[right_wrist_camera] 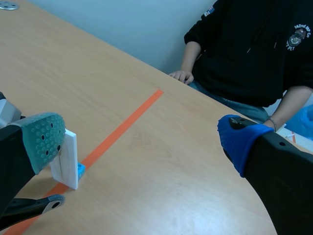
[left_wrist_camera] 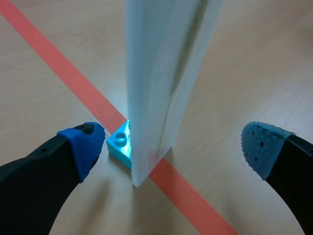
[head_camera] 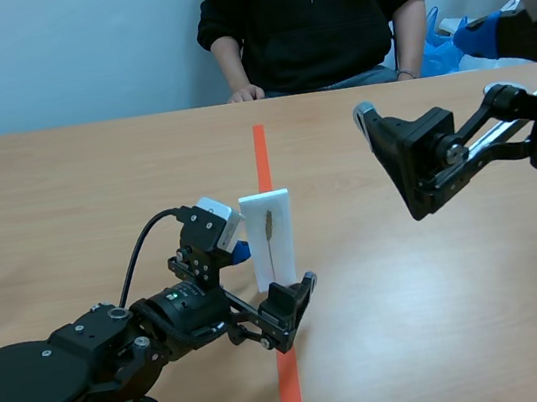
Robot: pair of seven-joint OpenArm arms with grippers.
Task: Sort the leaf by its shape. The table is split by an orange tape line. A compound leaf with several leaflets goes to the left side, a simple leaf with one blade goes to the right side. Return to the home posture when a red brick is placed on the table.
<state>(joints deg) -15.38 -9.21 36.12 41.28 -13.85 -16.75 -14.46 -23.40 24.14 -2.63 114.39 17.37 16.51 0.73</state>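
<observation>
Card bearing leaf: upright on tape line, centre, blue brick at its foot. Left gripper: fingers spread, either side of card. Right gripper: spread, raised, right side.

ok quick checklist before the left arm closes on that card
1. left end effector open, one finger on each side of the card: ok
2. card upright on the tape line, blue brick at its foot: ok
3. leaf print read as simple or compound: narrow dark mark, too small to class: cannot tell
4. right end effector open, raised, away from the card: ok
5. no red brick in view, so no call to go home: ok
6. person's hand at the far table edge, away from the card: ok
</observation>
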